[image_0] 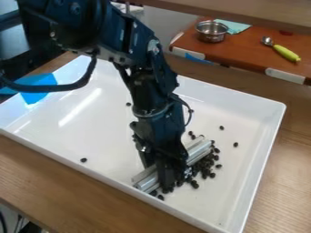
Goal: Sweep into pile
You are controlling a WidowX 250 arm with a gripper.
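Found dark beans [194, 184] on the floor of the white tray [97, 150], mostly in a loose cluster in the right half, toward the near wall. Noted several crowded against one another there, with smaller numbers strung out toward the tray's near wall. Counted among the strays one well to the left near the near wall, one farther back in the tray's left half, and two to the right of the cluster, toward the right wall.

Located alongside the cluster, inside the tray, a silver bar [197, 151], ridged lengthwise and set diagonally, with one end near the near wall and the other pointing toward the right wall.

Observed the gripper [165, 181] low inside the tray, pointing down across the bar, with silver showing to either side. Unable to tell from this angle whether clamped on the bar or merely set against it. Traced the black arm [148, 98] over the tray's far side from the upper left.

Recorded around the tray a wooden table [42, 182], and at the left wall a blue sheet [39, 84]. Logged beyond the far wall a reddish-brown surface [249, 50], bearing a metal pot [212, 32], a teal cloth [238, 27] and a spoon [284, 52] with a yellow-green handle.
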